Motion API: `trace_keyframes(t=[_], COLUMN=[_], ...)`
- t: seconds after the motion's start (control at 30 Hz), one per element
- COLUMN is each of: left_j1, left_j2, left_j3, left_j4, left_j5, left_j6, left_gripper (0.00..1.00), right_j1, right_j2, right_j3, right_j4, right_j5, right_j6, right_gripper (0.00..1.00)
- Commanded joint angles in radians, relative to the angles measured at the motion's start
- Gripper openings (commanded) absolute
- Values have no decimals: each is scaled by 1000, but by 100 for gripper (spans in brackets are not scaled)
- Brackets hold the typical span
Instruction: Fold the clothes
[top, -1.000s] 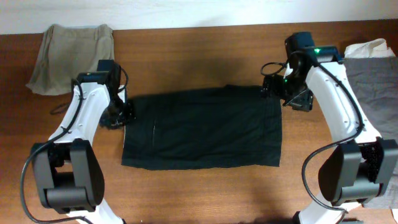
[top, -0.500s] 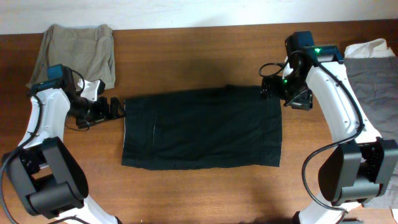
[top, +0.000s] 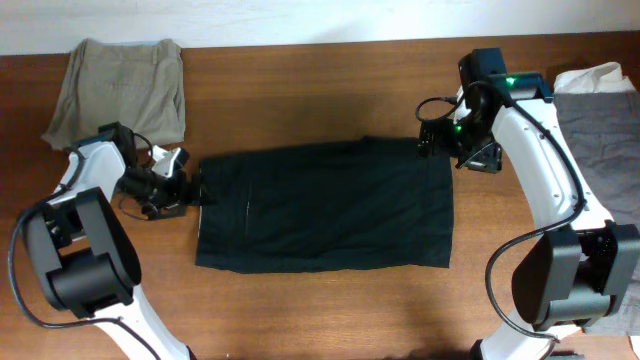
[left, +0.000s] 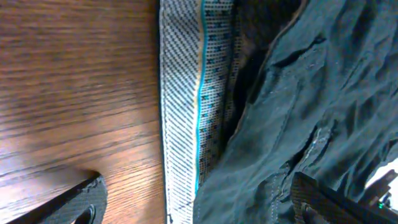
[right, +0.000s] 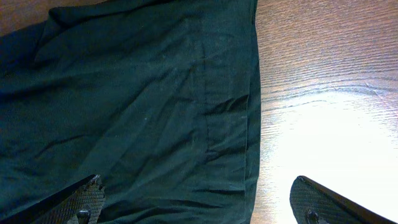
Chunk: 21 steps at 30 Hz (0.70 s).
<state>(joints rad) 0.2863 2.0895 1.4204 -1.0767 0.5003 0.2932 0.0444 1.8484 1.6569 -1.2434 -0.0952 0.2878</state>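
The clothes, a black shorts-like garment, lie spread flat on the middle of the table. My left gripper is open at its left edge. In the left wrist view the fingers straddle the pale, teal-striped waistband lining, with dark fabric to the right. My right gripper is open at the garment's far right corner. In the right wrist view its fingers straddle the garment's edge, one over fabric and one over bare wood.
A folded beige garment lies at the far left corner. A grey garment with a cream piece behind it lies at the right edge. The wooden table shows around the black garment.
My left arm has swung out to the left and lowered, while its gripper stays at the garment's left edge. The right arm has hardly moved. The garment lies as before.
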Motion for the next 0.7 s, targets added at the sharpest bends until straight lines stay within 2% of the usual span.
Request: trace_keyframes(t=[0.0, 0.13, 0.17, 0.23, 0.27, 0.3, 0.33, 0.37, 0.53, 0.67], left_j1=[-54, -109, -124, -143, -147, -147, -146, -144, -128, -122], left_j2=[113, 142, 142, 142, 142, 141, 142, 142, 141, 141], left_j3=[-31, -36, -36, -36, -36, -36, -36, -36, -12, 80], left_j4=[2, -2, -1, 0, 2, 3, 3, 3, -6, -70], left_j5=[6, 5, 5, 3, 0, 0, 0, -11, -181, -336], left_j6=[32, 38, 38, 38, 37, 37, 37, 30, -112, -220], left_gripper=[94, 89, 81, 63, 42, 29, 9, 1, 1, 1], right_j1=[-7, -7, -7, -6, -6, -6, -6, -6, -6, -5], right_j2=[-17, -17, -17, -17, -17, -17, -17, -17, -17, -17], right_j3=[18, 18, 18, 18, 18, 18, 18, 18, 17, 5], right_j4=[2, 2, 2, -3, -6, -10, -11, -13, -17, -20], right_j5=[-2, -2, -2, -2, -2, -2, -2, -2, -4, -6], right_j6=[0, 0, 0, 0, 0, 0, 0, 0, 0, 0], right_gripper=[99, 99, 99, 99, 99, 99, 99, 99, 99, 99])
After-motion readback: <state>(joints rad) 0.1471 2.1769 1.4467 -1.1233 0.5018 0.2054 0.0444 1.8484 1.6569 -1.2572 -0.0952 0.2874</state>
